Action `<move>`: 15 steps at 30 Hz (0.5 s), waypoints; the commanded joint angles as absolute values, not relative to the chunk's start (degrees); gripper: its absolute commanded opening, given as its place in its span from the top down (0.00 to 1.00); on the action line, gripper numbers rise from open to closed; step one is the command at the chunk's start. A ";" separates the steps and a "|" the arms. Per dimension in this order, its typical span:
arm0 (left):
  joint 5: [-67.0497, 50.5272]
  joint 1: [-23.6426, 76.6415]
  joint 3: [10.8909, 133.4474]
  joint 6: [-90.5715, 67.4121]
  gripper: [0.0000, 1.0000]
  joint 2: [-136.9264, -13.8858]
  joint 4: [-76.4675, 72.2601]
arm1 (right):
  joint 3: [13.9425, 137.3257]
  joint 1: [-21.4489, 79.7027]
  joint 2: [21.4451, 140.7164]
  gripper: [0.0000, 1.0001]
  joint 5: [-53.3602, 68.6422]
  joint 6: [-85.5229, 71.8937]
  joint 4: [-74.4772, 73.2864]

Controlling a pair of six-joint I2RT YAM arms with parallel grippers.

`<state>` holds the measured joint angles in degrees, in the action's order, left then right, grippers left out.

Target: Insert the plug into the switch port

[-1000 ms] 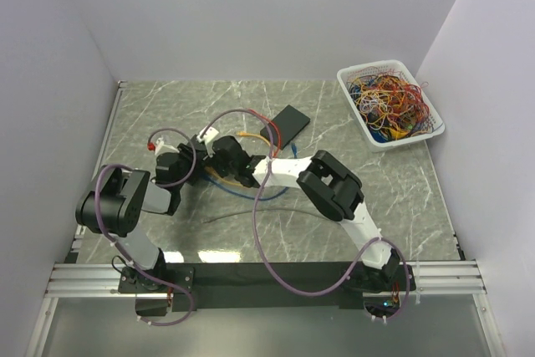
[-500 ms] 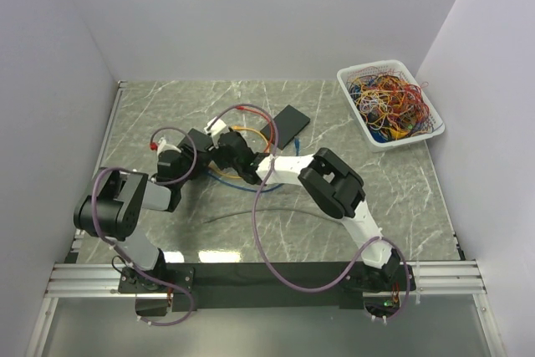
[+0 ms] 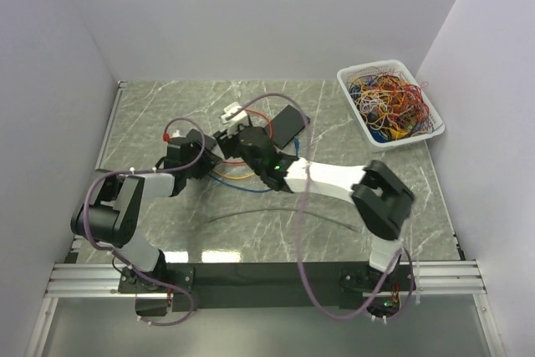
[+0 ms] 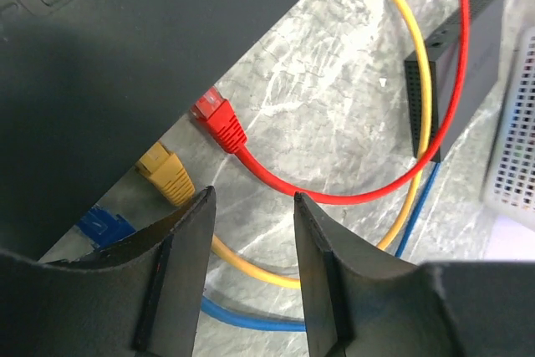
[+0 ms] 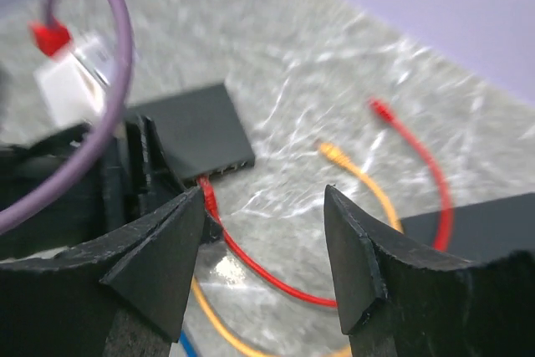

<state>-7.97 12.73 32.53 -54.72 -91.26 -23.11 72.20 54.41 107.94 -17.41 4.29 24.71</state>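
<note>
In the left wrist view a black switch [image 4: 125, 56] fills the upper left. A red plug [image 4: 219, 121], a yellow plug [image 4: 167, 175] and a blue plug [image 4: 104, 227] sit along its port edge. My left gripper [image 4: 251, 206] stands open just below them, and only cables on the table show between its fingers. In the right wrist view the same switch [image 5: 196, 135] lies ahead with the red plug [image 5: 206, 196] in a port. My right gripper [image 5: 263, 206] is open, raised and empty. From above, both grippers [image 3: 209, 159] [image 3: 236, 135] meet mid-table and hide that switch.
A second black box [image 3: 288, 123] lies behind the grippers. Loose red [image 5: 380, 109] and yellow [image 5: 330, 152] cable ends lie on the marble. A white basket [image 3: 359, 119] of tangled cables stands at the back right. A thin dark cable [image 3: 251, 216] lies nearer the arm bases.
My right gripper has opened, let go of the red plug and lifted back from the switch, its arm stretching out. The left gripper has shifted a little farther from the bases.
</note>
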 commanded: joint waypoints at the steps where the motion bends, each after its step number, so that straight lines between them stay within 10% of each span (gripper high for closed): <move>1: -5.72 12.66 35.94 -52.12 0.51 -88.42 -15.56 | 68.13 54.40 98.56 0.34 -21.62 3.52 27.51; 15: -1.32 12.83 47.62 -47.38 0.61 -86.39 -5.98 | 49.93 54.32 73.94 0.38 -25.15 -4.65 18.11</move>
<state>-2.15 12.71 43.03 -49.93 -85.32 -7.18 50.52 54.48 79.07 -24.95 -0.67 18.92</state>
